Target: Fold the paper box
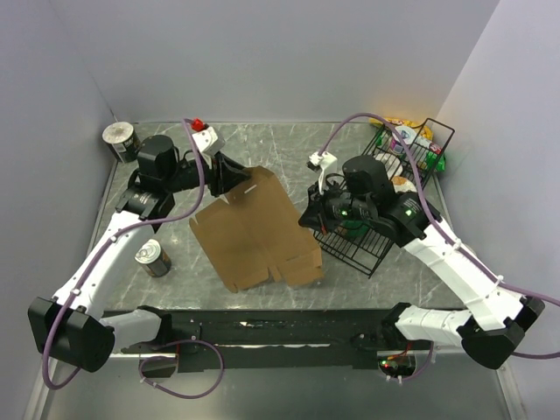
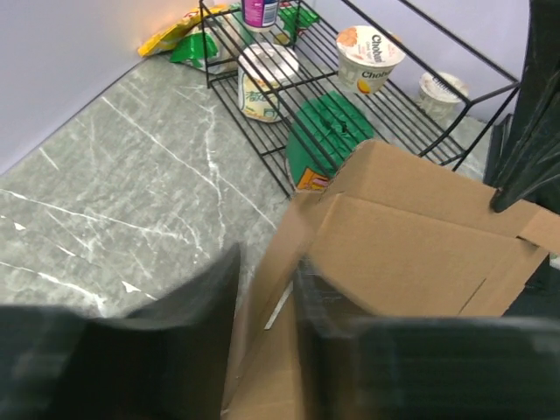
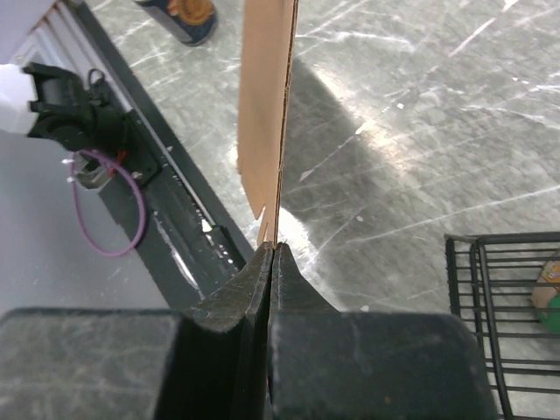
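Jaws of the left gripper (image 2: 267, 284) straddle a raised flap at the far-left corner of the paper box (image 1: 258, 232), set narrow about the cardboard; whether they bite firmly cannot be told. A can (image 1: 153, 258) stands near that arm's elbow, apart from the sheet, and is judged a hazard only if the forearm sweeps back. The box is a die-cut brown sheet held up in the air between the arms, largely unfolded, so the task is judged to be at an early stage. On its right edge, the right gripper (image 3: 273, 254) has its fingers pressed together on the thin cardboard, pinching it. To fold well, one arm should anchor while the other turns its panel about the scored crease, moving slowly so the sheet does not tear or slip. Room is tight to the right, where the wire basket (image 1: 372, 249) sits just beside the sheet; bare table (image 1: 262, 144) beyond the far edge offers the better clearance
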